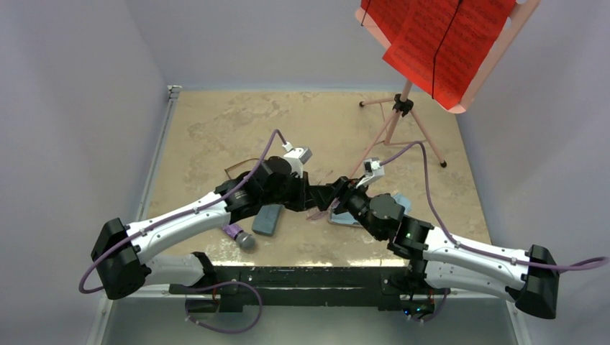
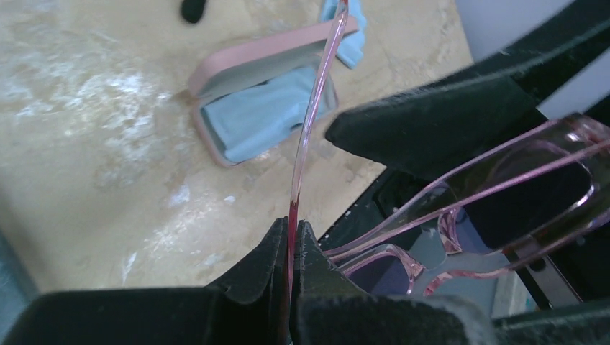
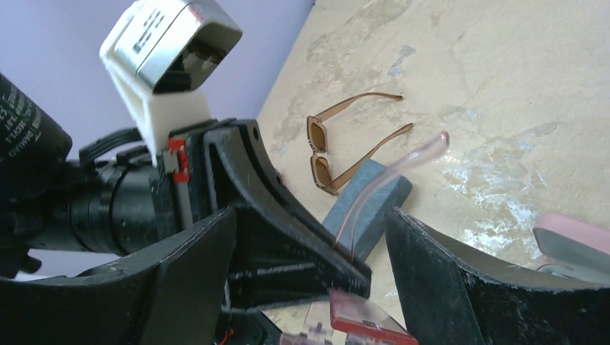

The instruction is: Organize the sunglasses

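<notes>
Top external view: pink pair aloft, neither pair cased

Biggest first: the desk [image 1: 216,129] carries both cases and the brown pair [image 3: 338,136]. That pair lies unfolded just beside the closed blue-grey case [image 3: 370,194], and neither pincer is on it. The pink case [image 2: 266,93] lies open, with only a blue cloth [image 2: 259,118] showing inside.

I hold the pink pair [image 2: 460,208] above the desk, between my two arms. My left pincer [image 2: 293,233] is clamped tight on one temple. My right pincer [image 3: 311,215] stands wide, its jaws straddling the frame without pinching it, as far as I can see.

I judge the job barely begun: the pink pair needs folding and casing, then the brown pair likewise.

From above, my wrists hide the pink pair almost wholly. Its other temple is cut off, and I cannot tell whether my right pads touch the frame.
</notes>
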